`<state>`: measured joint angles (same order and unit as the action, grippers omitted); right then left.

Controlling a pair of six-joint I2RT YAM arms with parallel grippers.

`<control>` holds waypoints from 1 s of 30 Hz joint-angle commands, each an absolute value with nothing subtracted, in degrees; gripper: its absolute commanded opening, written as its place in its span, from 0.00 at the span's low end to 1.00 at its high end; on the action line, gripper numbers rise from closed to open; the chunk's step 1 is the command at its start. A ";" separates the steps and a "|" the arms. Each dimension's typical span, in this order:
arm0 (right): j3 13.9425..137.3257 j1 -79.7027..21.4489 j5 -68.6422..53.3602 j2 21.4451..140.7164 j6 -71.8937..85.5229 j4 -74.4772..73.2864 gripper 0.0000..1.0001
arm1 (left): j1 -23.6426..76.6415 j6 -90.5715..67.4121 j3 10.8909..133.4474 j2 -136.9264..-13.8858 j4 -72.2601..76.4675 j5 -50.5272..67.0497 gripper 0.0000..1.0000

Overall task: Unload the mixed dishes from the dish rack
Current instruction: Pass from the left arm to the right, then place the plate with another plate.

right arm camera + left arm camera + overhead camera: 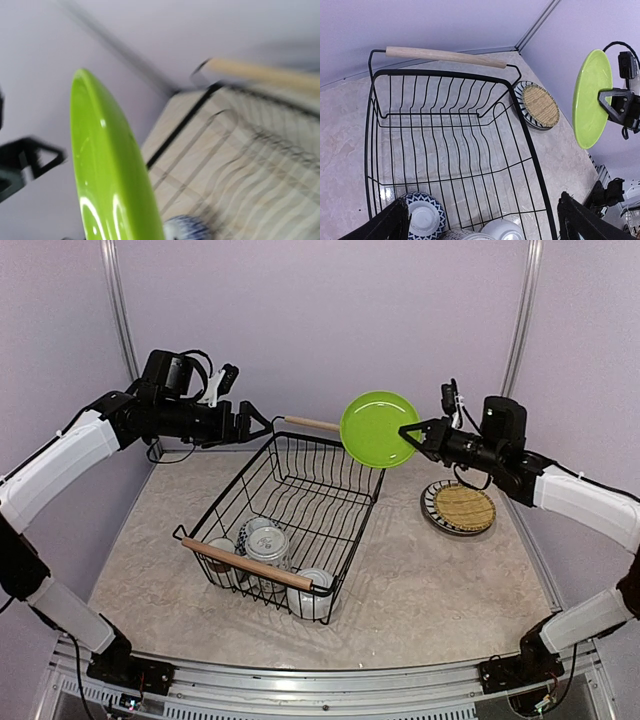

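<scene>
My right gripper (410,435) is shut on the rim of the lime green plate (378,428) and holds it on edge in the air over the far right corner of the black wire dish rack (300,490). The plate fills the left of the blurred right wrist view (110,165). My left gripper (255,425) is open and empty, above the rack's far left corner. In its wrist view (482,222) it looks down on a blue patterned bowl (424,215) and a white mug (502,230). The striped plate (458,508) lies on the table right of the rack.
The rack's wooden handles are at its far end (310,423) and near end (245,563). The remaining cups and bowl (265,542) crowd the near end. Purple walls stand close at the back and sides.
</scene>
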<state>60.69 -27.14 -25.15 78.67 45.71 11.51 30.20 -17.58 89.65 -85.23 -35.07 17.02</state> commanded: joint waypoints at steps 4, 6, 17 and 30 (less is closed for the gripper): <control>51.11 -13.04 -16.63 63.45 43.72 -1.70 0.00 | 30.94 -16.97 89.28 -84.19 -34.89 15.12 0.99; 48.29 -8.61 -16.76 61.49 44.55 -3.69 0.00 | 31.16 -16.96 89.29 -84.26 -34.89 15.11 0.99; 42.08 7.35 -25.44 66.40 44.72 -1.56 0.00 | 32.02 -16.66 89.25 -84.71 -35.07 14.12 0.99; 43.21 12.56 -30.86 82.17 45.07 5.40 0.00 | 33.84 -15.47 89.27 -84.65 -35.53 11.73 0.99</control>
<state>42.30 11.42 -28.53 78.39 45.43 1.67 33.34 -16.45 89.62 -85.21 -35.18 12.78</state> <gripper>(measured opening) 0.041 0.989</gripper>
